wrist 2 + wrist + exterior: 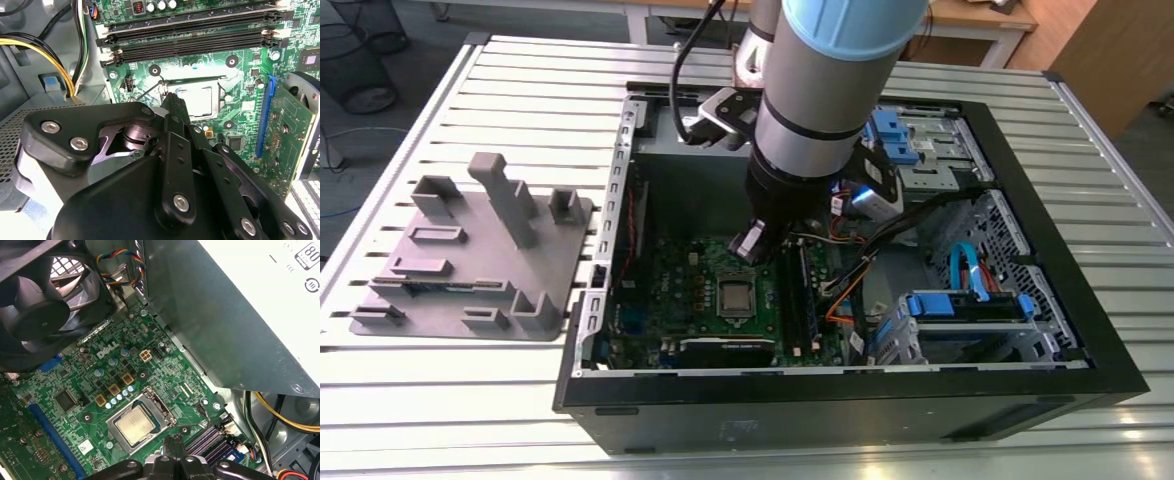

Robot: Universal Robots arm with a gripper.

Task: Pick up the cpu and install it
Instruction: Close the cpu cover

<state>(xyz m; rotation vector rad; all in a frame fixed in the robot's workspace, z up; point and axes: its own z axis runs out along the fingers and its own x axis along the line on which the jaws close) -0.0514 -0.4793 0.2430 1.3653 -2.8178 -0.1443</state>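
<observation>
The open black metal computer case point(847, 385) takes up the centre and right of the exterior view, lying on a slatted metal table point(454, 380), with a matte grey plastic tray of blocks point(467, 250) at centre left. Down from the top centre comes the grey and light-blue robot arm point(821, 90), reaching into the case over the green motherboard point(680, 290).

The black gripper point(172, 102) sits in the lower half of the second wrist view; its fingertips look drawn together to a narrow point with nothing seen between them, though whether they are fully closed I cannot tell.

The cpu point(136, 424), a small flat square chip with a silver-grey metal top, lies inside its hollow metal socket frame point(162, 412) at lower centre of the first wrist view, seemingly already seated. It lies just beyond the fingertips, close by and a little lower, square-on with no long axis to favour.
</observation>
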